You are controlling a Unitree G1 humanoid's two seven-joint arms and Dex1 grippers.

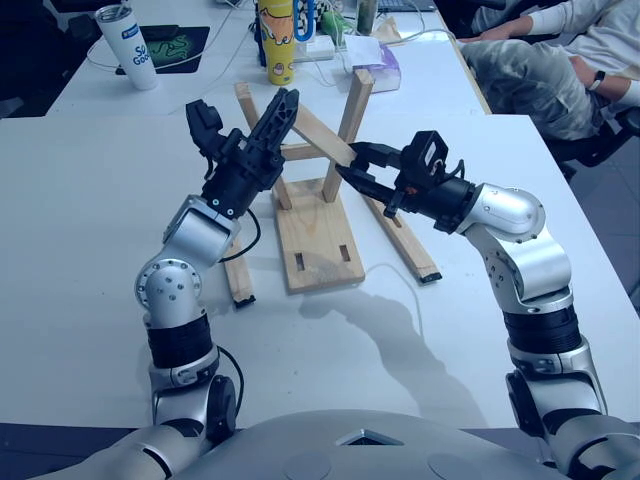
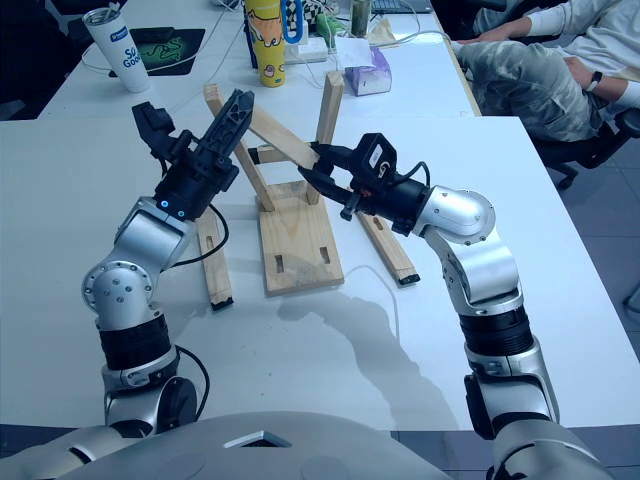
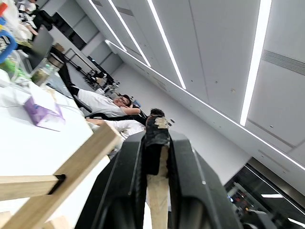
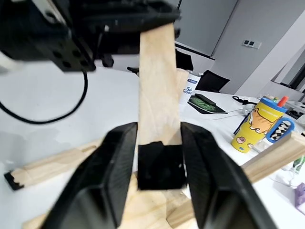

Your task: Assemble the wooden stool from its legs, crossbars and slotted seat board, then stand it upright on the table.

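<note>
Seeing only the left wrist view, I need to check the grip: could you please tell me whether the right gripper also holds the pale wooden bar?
Observer: Yes, the right gripper is shut on one end of that pale wooden bar.
Operator: Thank you; where is the seat board?
Observer: The wooden slotted seat board lies flat on the white table.
Operator: Any loose legs?
Observer: Two wooden legs with black end caps lie beside it, one each side.

The left pincer [image 1: 280,110] covers part of the slanted leg [image 1: 318,132]. The right pincer [image 1: 350,165] hides its lower run, so whether the far piece [image 1: 405,245] belongs to it is unclear. A flat leg [image 1: 240,282] lies half behind the left arm [image 1: 200,235].
</note>
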